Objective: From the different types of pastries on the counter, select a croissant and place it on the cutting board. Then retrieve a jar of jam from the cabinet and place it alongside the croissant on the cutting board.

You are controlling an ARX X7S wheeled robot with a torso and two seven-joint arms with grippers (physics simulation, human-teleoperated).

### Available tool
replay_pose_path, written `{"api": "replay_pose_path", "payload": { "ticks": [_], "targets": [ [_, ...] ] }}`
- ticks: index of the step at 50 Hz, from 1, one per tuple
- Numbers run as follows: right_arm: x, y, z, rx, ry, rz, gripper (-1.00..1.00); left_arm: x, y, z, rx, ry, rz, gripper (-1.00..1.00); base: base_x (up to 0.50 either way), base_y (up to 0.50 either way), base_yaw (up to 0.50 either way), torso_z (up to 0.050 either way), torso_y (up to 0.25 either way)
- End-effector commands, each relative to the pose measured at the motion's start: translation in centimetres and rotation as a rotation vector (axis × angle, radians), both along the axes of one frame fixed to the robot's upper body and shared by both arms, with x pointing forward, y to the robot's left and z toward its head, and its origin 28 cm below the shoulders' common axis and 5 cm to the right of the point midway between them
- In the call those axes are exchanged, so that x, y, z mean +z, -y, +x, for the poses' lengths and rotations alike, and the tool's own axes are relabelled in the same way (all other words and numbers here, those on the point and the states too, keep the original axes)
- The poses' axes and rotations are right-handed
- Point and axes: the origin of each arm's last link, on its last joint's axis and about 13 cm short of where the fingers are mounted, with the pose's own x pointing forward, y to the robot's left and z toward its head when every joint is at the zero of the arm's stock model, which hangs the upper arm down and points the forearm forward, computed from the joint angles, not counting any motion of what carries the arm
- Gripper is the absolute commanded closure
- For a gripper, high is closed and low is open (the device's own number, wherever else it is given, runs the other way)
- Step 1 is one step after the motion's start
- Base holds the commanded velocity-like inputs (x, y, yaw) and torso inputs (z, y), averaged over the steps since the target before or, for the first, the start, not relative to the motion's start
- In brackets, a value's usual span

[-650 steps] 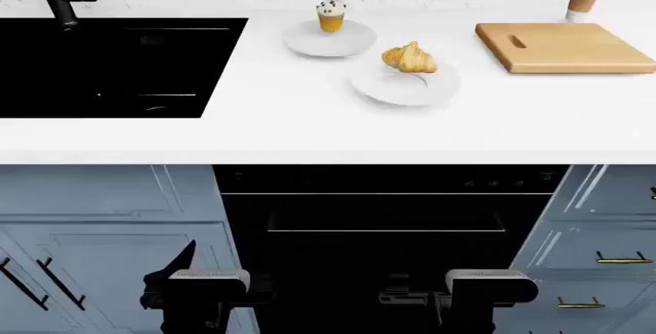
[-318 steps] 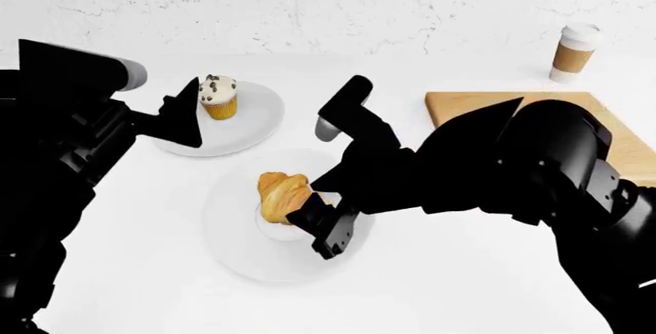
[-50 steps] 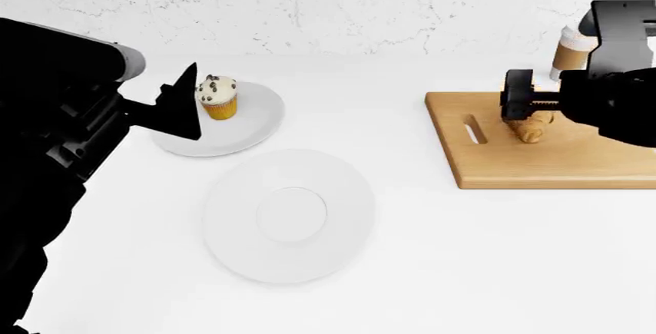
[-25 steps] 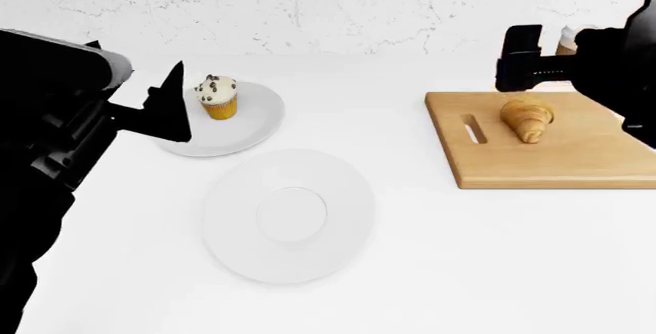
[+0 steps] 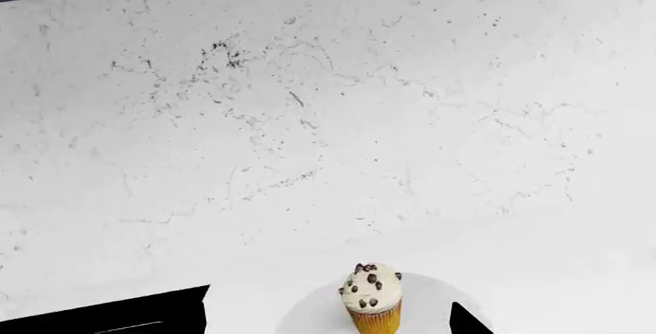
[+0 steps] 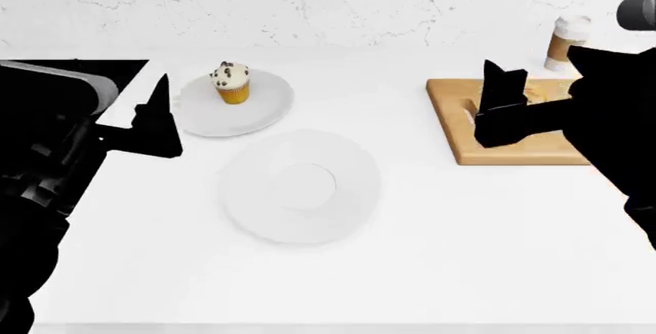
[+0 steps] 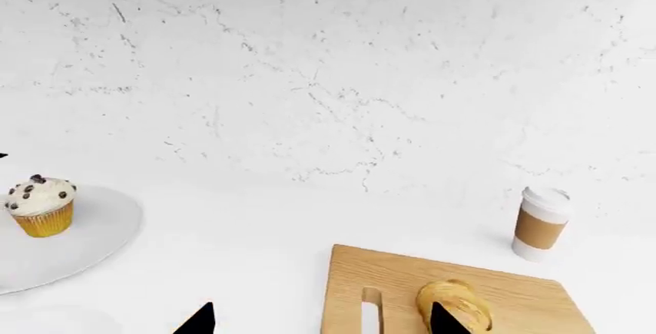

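The golden-brown croissant (image 7: 454, 303) lies on the light-brown cutting board (image 7: 512, 288), beside its slot handle. In the head view my right gripper (image 6: 502, 107) hangs in front of the cutting board (image 6: 451, 130) and hides the croissant. The right gripper (image 7: 319, 322) is open and empty, its tips spread wide over the board's left edge. My left gripper (image 6: 154, 119) is open near the cupcake's plate, holding nothing. The left gripper (image 5: 330, 326) faces the frosted cupcake (image 5: 371, 297). The jar of jam and the cabinet are out of view.
The cupcake (image 6: 233, 82) stands on a round white plate (image 6: 205, 115); an empty white plate (image 6: 299, 188) lies nearer me on the white counter (image 6: 410, 257). A lidded paper coffee cup (image 6: 564, 42) stands behind the board. The black sink (image 6: 92, 69) is at far left.
The right gripper opened and let go of the croissant on the board, rose, then drew back toward me. The head view shifted back and slightly left.
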Motion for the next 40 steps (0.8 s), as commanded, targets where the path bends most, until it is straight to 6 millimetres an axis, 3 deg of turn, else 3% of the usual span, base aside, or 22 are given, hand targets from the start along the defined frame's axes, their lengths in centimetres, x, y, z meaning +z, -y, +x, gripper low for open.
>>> {"api": "replay_pose_path", "payload": {
  "ticks": [1,24,26,28,40],
  "targets": [
    [-1.7,-0.8,-2.3,0.032,0.029,-0.018,-1.0,-1.1,0.0,-1.1,-0.017,-0.029,-0.04,-1.0,-0.5,0.04,0.0,0.0,0.0],
    [-4.5,-1.7,-3.9,0.013,0.072,0.0,-1.0,-3.4,0.2,-3.4,-0.056,-0.069,-0.109,-1.0,-0.5,0.1,0.0,0.0,0.0],
    [-6.4,-2.2,-4.0,0.035,0.068,0.023,-1.0,-5.7,-0.2,-4.0,-0.035,-0.108,-0.147,-1.0,-0.5,0.36,0.0,0.0,0.0],
    [-7.3,-2.4,-4.0,0.046,0.064,0.031,-1.0,-6.6,-0.4,-4.5,-0.025,-0.121,-0.162,-1.0,-0.5,0.38,0.0,0.0,0.0],
    [-8.5,-3.0,-4.3,0.068,0.05,0.033,-1.0,-7.4,-0.8,-5.3,-0.019,-0.127,-0.175,-1.0,-0.47,0.43,0.0,0.0,0.0]
  ]
}}
